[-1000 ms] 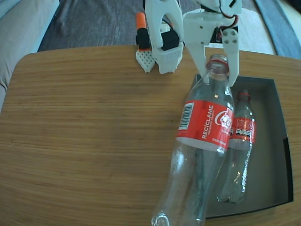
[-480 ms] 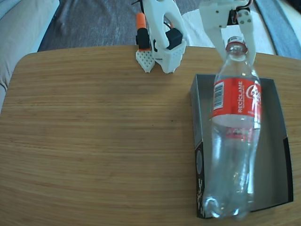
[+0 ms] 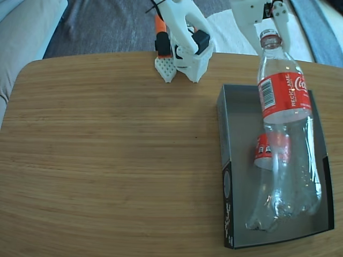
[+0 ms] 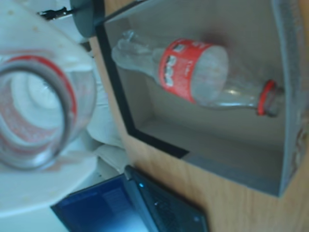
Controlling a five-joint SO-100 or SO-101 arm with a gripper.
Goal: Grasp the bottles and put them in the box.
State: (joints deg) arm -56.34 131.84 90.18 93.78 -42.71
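In the fixed view my gripper (image 3: 270, 33) is shut on the neck of a clear Coca-Cola bottle (image 3: 284, 96), which hangs tilted over the right half of the box (image 3: 225, 123). The bottle's base is low over the box's near end. A second bottle (image 3: 261, 152) lies inside the box, partly hidden behind the held one. The wrist view looks down the held bottle's open mouth (image 4: 36, 159) between the white fingers of the gripper (image 4: 41, 116). That view also shows the lying bottle (image 4: 193, 72) in the grey-floored box (image 4: 227, 140).
The arm's white base (image 3: 185, 48) with an orange part stands at the wooden table's (image 3: 107, 150) far edge, left of the box. A dark laptop (image 4: 140, 208) shows beyond the table in the wrist view. A grey sofa edge (image 3: 21, 32) lies at the far left.
The gripper has carried the bottle rightward and slightly away, from the box's left wall to over its right half. The bottle lying in the box has not moved.
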